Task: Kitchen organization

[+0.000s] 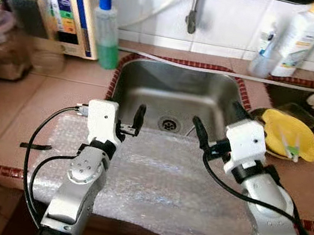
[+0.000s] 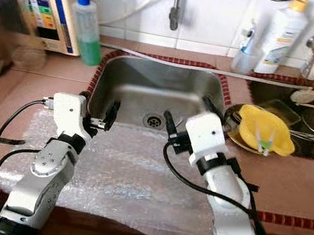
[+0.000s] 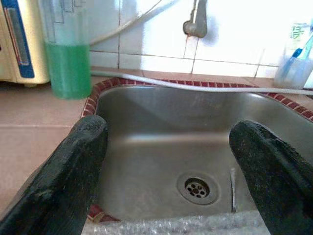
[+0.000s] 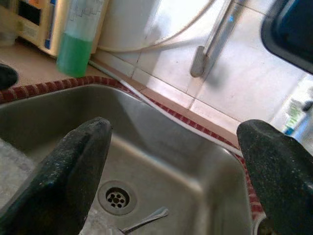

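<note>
I have both arms raised at the front edge of the steel sink [image 1: 150, 89], over a sheet of bubble wrap [image 1: 158, 178] that covers the tiled desk [image 1: 31, 107] and hangs off its near edge. My left gripper [image 1: 133, 122] sits at about 9 o'clock from the drain [image 1: 169, 122], just above the sink's near rim, its fingers [image 3: 73, 171] spread well apart with nothing between them. My right gripper [image 1: 214, 131] is at about 3 o'clock from the drain, its fingers [image 4: 68, 176] also wide apart and holding nothing.

Down in the basin, close to the drain, lies a slim metal utensil [image 4: 144, 220]; it looks like a spoon or fork handle, though I can't be sure from here.

At 10 o'clock from the sink stands a clear bottle of green liquid [image 1: 107, 32] with a blue cap, next to a cream appliance [image 1: 67, 4]. At 2 o'clock, against the wall tiles, stands a white bottle [image 1: 301, 39] with a yellow cap. In the second basin [image 1: 283, 94] to the right, a yellow cloth [image 1: 291, 135] with a clothes peg on it lies over a dish.
</note>
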Available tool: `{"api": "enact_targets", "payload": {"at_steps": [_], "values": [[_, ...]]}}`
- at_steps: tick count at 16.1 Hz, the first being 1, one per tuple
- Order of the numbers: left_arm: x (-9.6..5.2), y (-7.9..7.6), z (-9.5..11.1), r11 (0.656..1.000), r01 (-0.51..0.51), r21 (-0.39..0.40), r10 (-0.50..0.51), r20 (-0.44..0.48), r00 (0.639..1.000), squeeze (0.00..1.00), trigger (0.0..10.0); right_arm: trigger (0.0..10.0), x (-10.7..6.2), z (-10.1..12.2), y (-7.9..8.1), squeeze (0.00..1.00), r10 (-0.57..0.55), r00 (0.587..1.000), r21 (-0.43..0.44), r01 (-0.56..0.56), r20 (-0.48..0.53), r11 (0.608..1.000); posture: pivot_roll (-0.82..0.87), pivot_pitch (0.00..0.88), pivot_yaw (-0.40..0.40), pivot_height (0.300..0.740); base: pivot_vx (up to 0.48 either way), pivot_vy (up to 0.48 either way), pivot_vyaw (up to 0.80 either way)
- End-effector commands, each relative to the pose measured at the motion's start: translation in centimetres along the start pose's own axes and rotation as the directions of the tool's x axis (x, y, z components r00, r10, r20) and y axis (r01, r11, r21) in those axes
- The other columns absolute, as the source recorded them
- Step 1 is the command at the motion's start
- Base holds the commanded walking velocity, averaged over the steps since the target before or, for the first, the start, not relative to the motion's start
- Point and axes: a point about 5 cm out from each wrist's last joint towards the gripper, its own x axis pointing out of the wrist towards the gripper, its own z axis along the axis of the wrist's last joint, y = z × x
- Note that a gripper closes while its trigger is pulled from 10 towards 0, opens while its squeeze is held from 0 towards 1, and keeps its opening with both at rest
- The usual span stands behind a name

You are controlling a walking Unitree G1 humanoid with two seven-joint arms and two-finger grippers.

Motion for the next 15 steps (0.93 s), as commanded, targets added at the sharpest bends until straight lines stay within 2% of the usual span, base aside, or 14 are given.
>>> {"api": "enact_targets", "payload": {"at_steps": [1,5,7,8,9,10,11,12,15], "values": [[0.4,-0.6,0.2,0.998,0.048,0.033,-0.048,0.004,0.999,0.00,10.0,10.0,-0.3,0.3,-0.4,0.37,-0.038,0.999,0.001,0.038,0.008,0.999,-0.32,0.100,0.072,0.740,0.000,0.000,0.00],[0.9,-1.1,0.5,0.994,0.099,0.049,-0.100,0.007,0.995,0.00,10.0,10.0,-1.4,0.4,-0.3,0.37,-0.111,0.994,0.000,0.111,0.017,0.994,-0.35,0.114,0.122,0.740,0.000,0.000,0.00],[1.0,-1.0,0.3,0.994,0.098,0.045,-0.098,-0.004,0.995,0.00,10.0,10.0,-1.6,0.4,-0.4,0.29,-0.131,0.991,-0.001,0.131,0.006,0.991,-0.36,0.115,0.136,0.740,0.000,0.000,0.00],[1.2,-0.9,0.4,0.994,0.103,0.048,-0.103,-0.005,0.995,0.00,10.0,10.0,-1.9,0.2,-0.3,0.17,-0.145,0.989,0.005,0.145,-0.006,0.989,-0.36,0.116,0.138,0.740,0.000,0.000,-0.79],[1.4,-0.8,0.4,0.995,0.094,0.037,-0.094,-0.013,0.995,0.00,10.0,10.0,-2.0,0.3,-0.2,0.10,-0.155,0.988,0.010,0.155,-0.010,0.988,-0.36,0.120,0.148,0.740,0.000,0.000,-0.79],[1.5,-0.7,0.5,0.995,0.085,0.051,-0.084,-0.012,0.996,0.00,10.0,10.0,-2.1,0.3,-0.2,0.09,-0.158,0.987,0.010,0.158,-0.008,0.987,-0.36,0.122,0.151,0.740,0.000,0.000,-0.79],[1.5,-0.7,0.6,0.994,0.085,0.064,-0.085,-0.009,0.996,0.00,10.0,10.0,-2.2,0.3,-0.2,0.01,-0.159,0.987,0.009,0.159,-0.009,0.987,-0.36,0.123,0.154,0.740,0.000,0.000,-0.79],[1.4,-0.6,0.6,0.994,0.084,0.069,-0.083,-0.012,0.996,0.00,10.0,10.0,-2.3,0.3,-0.1,0.00,-0.162,0.987,0.009,0.162,-0.008,0.987,-0.36,0.123,0.156,0.740,0.000,0.000,-0.72],[0.9,-0.1,-0.1,0.993,0.097,0.070,-0.094,-0.041,0.995,0.00,10.0,10.0,-2.3,0.4,-0.1,0.00,-0.163,0.987,0.008,0.163,-0.005,0.987,-0.37,0.127,0.161,0.740,0.000,0.000,0.00]]}}
